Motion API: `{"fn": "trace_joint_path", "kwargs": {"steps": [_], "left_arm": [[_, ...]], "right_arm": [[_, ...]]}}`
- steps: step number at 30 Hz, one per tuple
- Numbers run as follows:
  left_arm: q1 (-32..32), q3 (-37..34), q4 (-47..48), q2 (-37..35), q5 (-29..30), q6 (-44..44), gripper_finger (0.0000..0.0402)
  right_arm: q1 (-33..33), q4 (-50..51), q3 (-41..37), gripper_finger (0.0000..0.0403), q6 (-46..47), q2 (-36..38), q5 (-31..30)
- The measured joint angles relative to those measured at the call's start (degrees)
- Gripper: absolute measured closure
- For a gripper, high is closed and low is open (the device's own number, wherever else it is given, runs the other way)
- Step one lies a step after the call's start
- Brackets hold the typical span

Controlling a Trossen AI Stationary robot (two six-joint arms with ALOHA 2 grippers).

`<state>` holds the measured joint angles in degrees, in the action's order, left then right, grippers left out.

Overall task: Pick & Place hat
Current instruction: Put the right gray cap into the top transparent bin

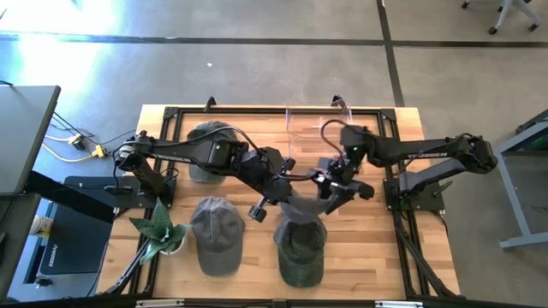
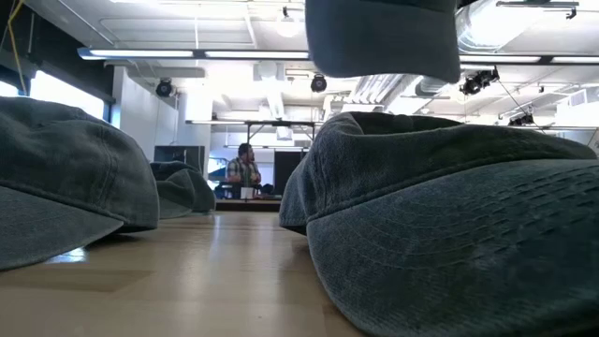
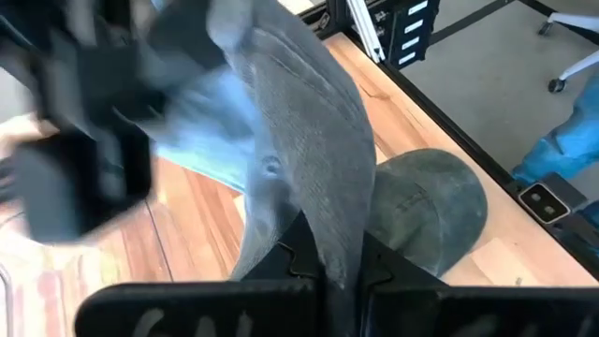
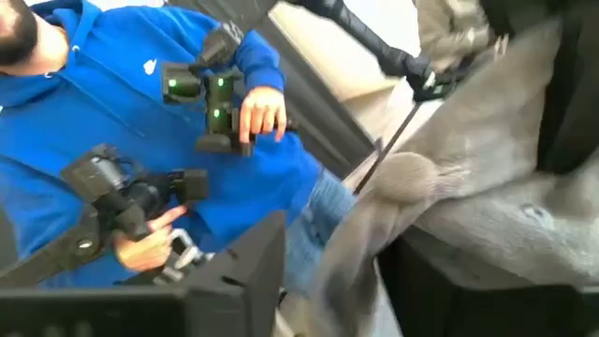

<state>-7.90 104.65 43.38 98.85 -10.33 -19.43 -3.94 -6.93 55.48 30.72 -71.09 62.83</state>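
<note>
Left gripper [image 1: 295,193] over mid-table, jaws clamped narrow on the edge of a grey, washed-cotton baseball cap [image 1: 301,208] — the left wrist view shows the cloth [image 3: 309,159] pinched between the two dark fingers [image 3: 298,251], the cap hanging folded and lifted clear of the wood.

Right gripper [image 1: 336,190] just beside it on the cap's other side, fingers partly closed against the same cloth; whether it truly grips, cannot tell. In the right wrist view the grey fabric [image 4: 487,201] bunches close to that hand.

Directly below the held cap lies a dark green cap [image 1: 300,251] on the light wooden table [image 1: 377,248]. Another grey cap [image 1: 217,235] lies left of the left gripper, nearer the front edge; a third [image 1: 205,147] lies behind the left arm. Small potted plant [image 1: 159,229] at the table's front-left.

A person in a blue hooded top [image 4: 103,94] holds hand controllers off the table.
</note>
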Motion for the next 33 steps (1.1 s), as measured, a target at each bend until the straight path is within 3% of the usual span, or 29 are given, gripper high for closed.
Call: {"fn": "trace_joint_path", "kwargs": {"steps": [8,10,13,15,22,28,33], "left_arm": [[0.0,0.02,-0.71,0.0,0.0,3.11,0.0401],[0.01,0.02,-0.44,0.0,0.0,6.67,0.0401],[0.56,0.02,-0.94,0.0,-1.19,12.38,0.0395],[1.6,0.02,-0.87,0.0,-5.84,15.54,0.0377],[6.69,-0.01,-7.0,0.02,-18.6,25.21,0.025],[8.64,0.0,-13.48,1.51,-20.75,29.84,0.0165],[9.2,0.1,-12.75,1.84,-25.84,29.91,0.0142]], "right_arm": [[-0.52,6.11,0.0,0.0379,-5.44,4.14,-5.51],[-0.03,9.27,0.0,0.0395,-8.33,4.6,-8.66],[0.95,12.58,0.0,0.039,-12.34,5.41,-15.65],[1.47,13.28,0.0,0.0393,-15.41,5.92,-18.64],[3.49,19.18,4.1,0.0397,-24.76,5.61,-24.47],[4.15,28.9,10.4,0.0395,-32.11,5.55,-30.12],[4.15,35.41,13.49,0.0399,-34.67,5.53,-33.01]]}}
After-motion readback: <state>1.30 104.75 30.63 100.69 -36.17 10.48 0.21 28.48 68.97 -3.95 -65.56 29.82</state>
